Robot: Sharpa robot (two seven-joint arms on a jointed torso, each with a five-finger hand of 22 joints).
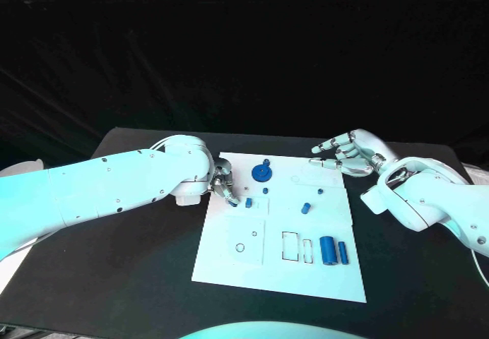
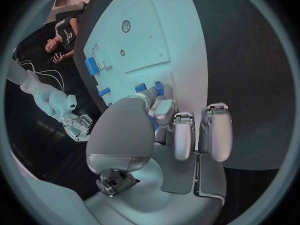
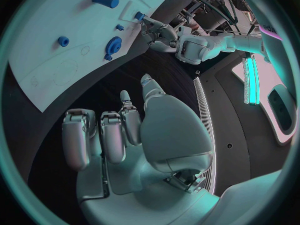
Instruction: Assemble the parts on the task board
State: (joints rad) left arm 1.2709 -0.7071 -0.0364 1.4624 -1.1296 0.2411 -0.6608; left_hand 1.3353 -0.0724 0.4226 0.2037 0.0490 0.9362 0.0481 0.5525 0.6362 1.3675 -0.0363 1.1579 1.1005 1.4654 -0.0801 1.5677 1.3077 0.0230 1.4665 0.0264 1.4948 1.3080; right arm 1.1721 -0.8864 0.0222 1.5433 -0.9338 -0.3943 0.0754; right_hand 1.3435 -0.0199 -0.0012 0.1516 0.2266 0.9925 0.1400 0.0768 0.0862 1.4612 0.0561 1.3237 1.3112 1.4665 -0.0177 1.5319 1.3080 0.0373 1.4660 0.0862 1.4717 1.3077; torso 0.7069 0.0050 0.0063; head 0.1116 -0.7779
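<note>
White task board (image 1: 230, 261) is lying mid-table on the black table (image 1: 122, 282), and you're looking at roughly seven blue parts on it. One gear (image 1: 262, 171) is sitting near the far edge, just beside the left hand. One small peg (image 1: 266, 190) is standing just nearer than the gear, another tiny piece (image 1: 320, 190) is sitting toward the right side, and one short cylinder (image 1: 306, 207) is lying a little nearer than that. Two long cylinders are lying side by side at the near right, the thick one (image 1: 328, 250) just beside the thin one (image 1: 343, 252), next to two rectangular outlines. One more small block (image 1: 249, 203) is sitting at the left hand's fingertips. Your left hand (image 1: 222, 185) is hovering at the board's left edge with fingers curled down; in the left wrist view (image 2: 164, 127) the thumb and a finger are closing around that small block (image 2: 159, 88), looks like a pinch, though contact is hard to confirm. The other fingers are hanging loosely bent and a little apart. Your right hand (image 1: 350, 153) is sitting off the board's far right corner, over bare table, fingers spread and slightly curled, holding nothing. The right wrist view (image 3: 134, 130) is showing the same: fingers apart, nothing between them, the gear (image 3: 114, 44) well apart from it.
</note>
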